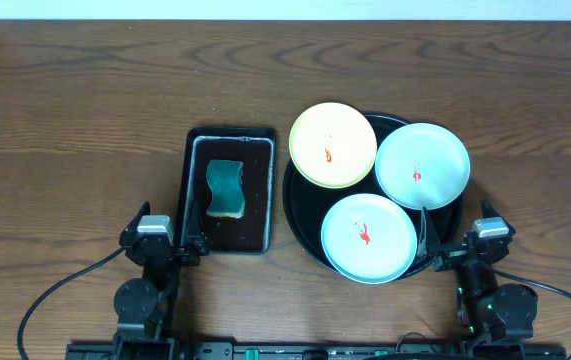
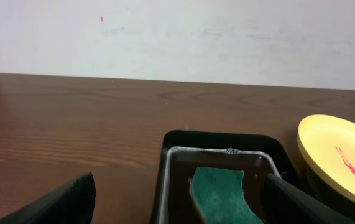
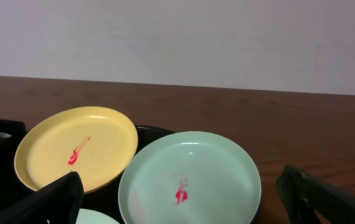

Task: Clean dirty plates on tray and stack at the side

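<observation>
My left gripper [image 2: 178, 186] and right gripper [image 3: 178, 180] sit at the near edge of the wooden table [image 1: 85, 120], both spread wide and empty. On the round black tray [image 1: 295, 205] lie three red-smeared plates: the yellow plate [image 1: 333, 145] far left, overhanging the rim, one pale blue plate [image 1: 422, 165] far right, and another pale blue plate [image 1: 369, 238] near. A green sponge [image 1: 226, 187] lies in the rectangular tray [image 1: 197, 190] to the left.

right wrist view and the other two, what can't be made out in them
Right wrist: nearest pale plate shows only as a sliver, cut off by the bottom edge of the frame.
Left wrist: sponge has its lower part cut by the bottom edge; yellow plate is cut by the right edge.
Overhead: round black tray has most of its floor hidden under the three plates.
</observation>
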